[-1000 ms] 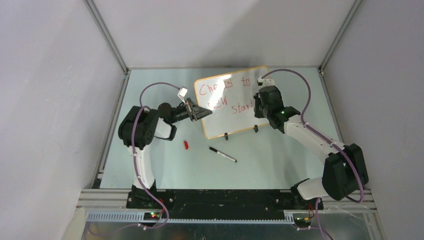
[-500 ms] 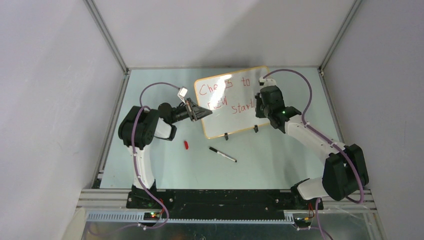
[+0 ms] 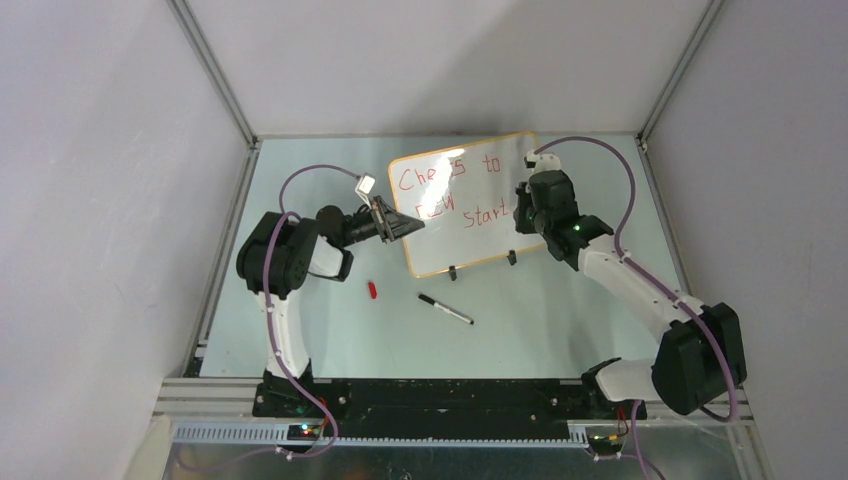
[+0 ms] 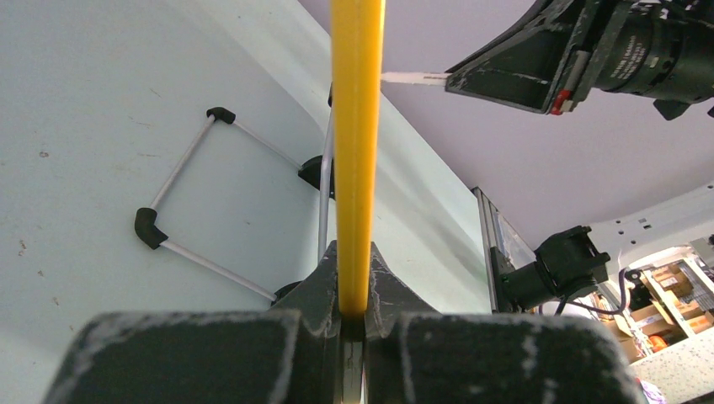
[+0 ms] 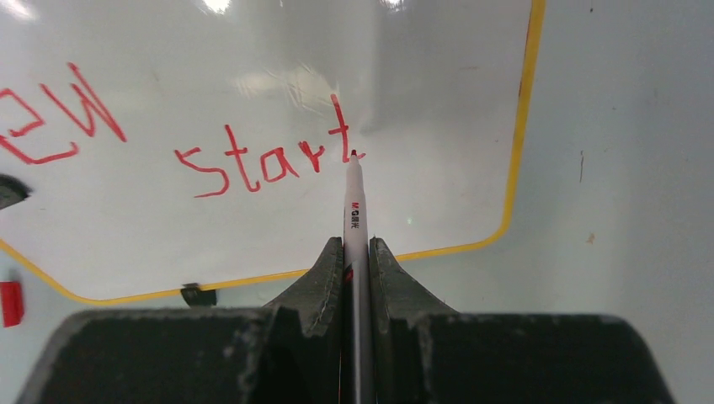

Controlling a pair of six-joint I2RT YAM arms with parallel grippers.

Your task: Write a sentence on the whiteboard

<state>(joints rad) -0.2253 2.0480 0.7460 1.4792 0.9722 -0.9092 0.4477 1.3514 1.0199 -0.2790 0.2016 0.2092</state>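
Left gripper [image 3: 411, 227] clamps whiteboard [image 3: 470, 248] edge; right gripper [image 3: 521, 207] at sentence [image 3: 481, 216] end, seemingly touching.

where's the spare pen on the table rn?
Top view: the spare pen lies on the table just in front of the whiteboard, right of the small red cap.

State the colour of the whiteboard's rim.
The whiteboard's rim is yellow-orange; the right wrist view shows it best.

Top cam: high, at 6 o'clock edge of table [image 3: 560, 330], looks down twd 12, far. L wrist cam: v. close, edge-on along whiteboard [image 4: 355, 126] rim. R wrist cam: close, facing its front. All 3 share the whiteboard.
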